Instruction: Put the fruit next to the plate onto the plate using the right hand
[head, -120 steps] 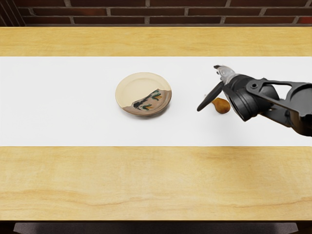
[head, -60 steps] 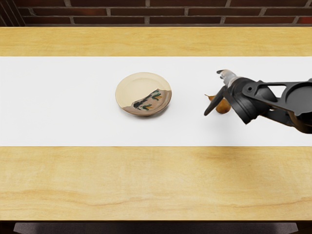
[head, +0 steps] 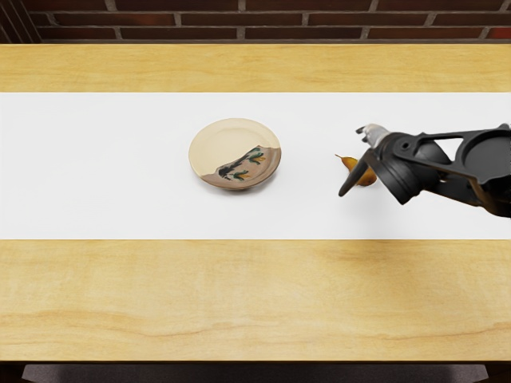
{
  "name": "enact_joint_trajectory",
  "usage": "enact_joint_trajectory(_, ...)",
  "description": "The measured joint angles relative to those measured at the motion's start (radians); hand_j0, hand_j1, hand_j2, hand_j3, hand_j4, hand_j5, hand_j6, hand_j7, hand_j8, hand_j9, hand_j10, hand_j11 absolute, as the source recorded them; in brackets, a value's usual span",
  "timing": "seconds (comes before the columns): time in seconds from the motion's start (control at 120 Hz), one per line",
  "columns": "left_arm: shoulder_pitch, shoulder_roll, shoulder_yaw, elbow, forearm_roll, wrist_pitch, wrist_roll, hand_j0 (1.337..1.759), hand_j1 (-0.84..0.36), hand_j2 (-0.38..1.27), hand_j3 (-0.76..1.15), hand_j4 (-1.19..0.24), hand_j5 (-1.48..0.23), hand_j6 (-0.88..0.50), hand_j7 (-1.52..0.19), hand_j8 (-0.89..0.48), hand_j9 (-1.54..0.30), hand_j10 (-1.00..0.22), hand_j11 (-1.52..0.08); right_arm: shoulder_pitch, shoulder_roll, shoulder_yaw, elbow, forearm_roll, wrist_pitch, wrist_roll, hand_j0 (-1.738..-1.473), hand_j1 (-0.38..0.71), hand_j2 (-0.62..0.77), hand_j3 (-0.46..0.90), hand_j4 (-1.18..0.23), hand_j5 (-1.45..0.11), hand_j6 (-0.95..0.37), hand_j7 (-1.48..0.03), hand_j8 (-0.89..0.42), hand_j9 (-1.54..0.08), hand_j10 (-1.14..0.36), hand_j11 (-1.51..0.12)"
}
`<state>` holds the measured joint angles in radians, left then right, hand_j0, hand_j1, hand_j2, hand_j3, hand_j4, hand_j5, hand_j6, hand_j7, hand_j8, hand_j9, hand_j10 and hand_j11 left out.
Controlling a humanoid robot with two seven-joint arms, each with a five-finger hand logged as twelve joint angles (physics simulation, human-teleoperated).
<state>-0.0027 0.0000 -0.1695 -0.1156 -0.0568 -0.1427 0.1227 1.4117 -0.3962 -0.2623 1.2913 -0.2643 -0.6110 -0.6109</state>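
Pear [head: 361,171] lay just beside my right hand [head: 383,159], stem pointing toward the plate [head: 196,152], and I saw the hand spread open, holding nothing.

Table [head: 255,303]: fills the view, backs onto brick wall [head: 255,20] at the far edge.

Runner [head: 120,167]: lies on the table, crosses it from left edge to right edge, leaves bare board in front and behind.

Plate [head: 215,144]: sits on the runner, a little left of centre, about midway between its far and near edges.

Fruit [head: 366,175]: lies on the runner, right of the plate, well apart from its rim.

Right hand [head: 399,167]: reaches in from the right edge, sits just right of the fruit; sends one finger [head: 351,177] slanting across the fruit's left side. Contact: cannot tell.
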Motion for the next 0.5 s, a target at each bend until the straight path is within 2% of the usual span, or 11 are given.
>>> enact_joint_trajectory(0.167, 0.000, 0.000, 0.000, 0.000, 0.000, 0.000, 0.000, 1.658, 0.35, 0.00, 0.00, 0.00, 0.00, 0.00, 0.00, 0.00, 0.00, 0.00, 0.00, -0.016, 0.017, -0.004, -0.013, 0.002, 0.000, 0.000, -1.658, -0.17, -0.03, 0.00, -0.15, -0.19, -0.15, -0.19, -0.15, -0.19, -0.15, -0.19)
enact_joint_trajectory(0.5, 0.000, 0.000, 0.000, 0.000, 0.000, 0.000, 0.000, 1.658, 0.35, 0.00, 0.00, 0.00, 0.00, 0.00, 0.00, 0.00, 0.00, 0.00, 0.00, -0.030, 0.055, -0.037, -0.102, 0.001, 0.000, 0.000, -1.658, -0.13, -0.04, 0.00, -0.18, -0.24, -0.18, -0.24, -0.18, -0.24, -0.18, -0.24)
